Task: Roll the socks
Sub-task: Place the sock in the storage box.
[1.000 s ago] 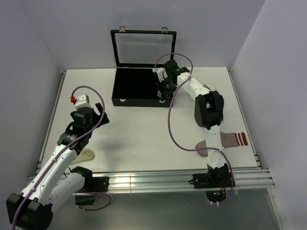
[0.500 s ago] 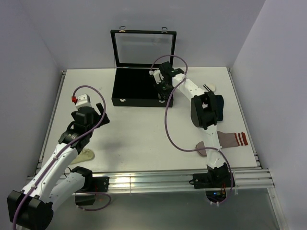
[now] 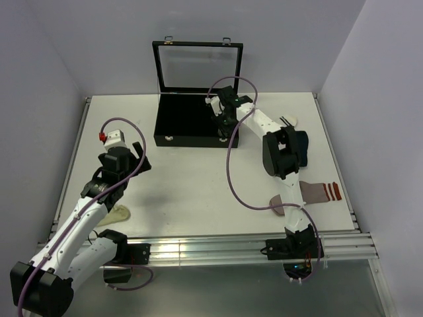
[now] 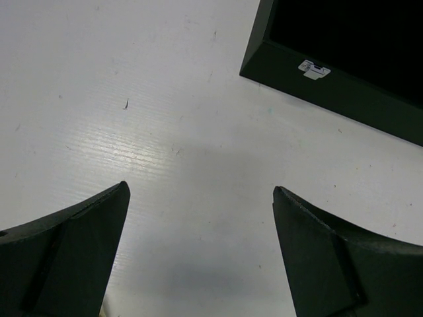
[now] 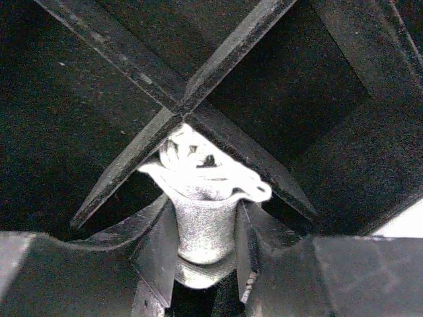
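The right jaws are pinching a rolled sock (image 5: 201, 198), partly closed around it, over the black box's (image 3: 192, 140) dividers, likely for stowing. The left jaws are hanging wide open and empty above the bench (image 4: 165, 132).

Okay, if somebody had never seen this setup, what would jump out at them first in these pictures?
The open black box at the far side of the table, with the right gripper reaching in, its fingers clamped on a pale rolled sock above the crossed dividers. Next, a striped sock lying flat near the right edge, and the left gripper hovering wide open over the table.
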Action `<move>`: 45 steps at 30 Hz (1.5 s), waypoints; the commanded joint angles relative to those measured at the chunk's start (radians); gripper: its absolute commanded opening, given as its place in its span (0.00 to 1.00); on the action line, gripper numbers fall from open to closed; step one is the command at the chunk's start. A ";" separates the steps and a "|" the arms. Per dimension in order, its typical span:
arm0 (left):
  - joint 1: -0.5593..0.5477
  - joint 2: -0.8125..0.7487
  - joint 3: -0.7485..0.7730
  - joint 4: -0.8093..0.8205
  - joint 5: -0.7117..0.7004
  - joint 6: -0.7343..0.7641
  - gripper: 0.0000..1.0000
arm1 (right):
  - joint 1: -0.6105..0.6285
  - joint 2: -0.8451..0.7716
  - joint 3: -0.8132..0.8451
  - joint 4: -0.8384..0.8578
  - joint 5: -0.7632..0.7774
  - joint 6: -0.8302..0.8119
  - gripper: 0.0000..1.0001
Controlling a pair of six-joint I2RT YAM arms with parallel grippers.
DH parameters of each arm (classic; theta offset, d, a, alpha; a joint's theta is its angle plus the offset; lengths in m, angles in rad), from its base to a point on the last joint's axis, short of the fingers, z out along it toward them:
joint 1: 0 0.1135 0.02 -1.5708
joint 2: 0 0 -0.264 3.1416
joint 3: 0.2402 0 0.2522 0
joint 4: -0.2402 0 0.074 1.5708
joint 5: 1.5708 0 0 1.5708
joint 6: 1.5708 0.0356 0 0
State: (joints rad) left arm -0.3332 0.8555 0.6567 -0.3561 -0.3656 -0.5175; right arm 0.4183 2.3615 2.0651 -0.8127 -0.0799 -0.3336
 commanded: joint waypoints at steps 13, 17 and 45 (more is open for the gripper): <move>0.005 -0.038 -0.002 0.029 -0.033 -0.004 0.95 | 0.007 -0.094 -0.008 -0.029 -0.161 0.053 0.53; 0.005 -0.042 -0.003 0.031 -0.036 -0.006 0.95 | 0.005 -0.128 -0.014 -0.019 -0.159 0.057 0.54; 0.005 -0.050 -0.005 0.031 -0.041 -0.003 0.95 | -0.006 -0.077 -0.120 0.033 -0.179 0.110 0.33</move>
State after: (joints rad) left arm -0.3332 0.8253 0.6563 -0.3561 -0.3908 -0.5175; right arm 0.4049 2.2745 1.9915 -0.7647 -0.2211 -0.2462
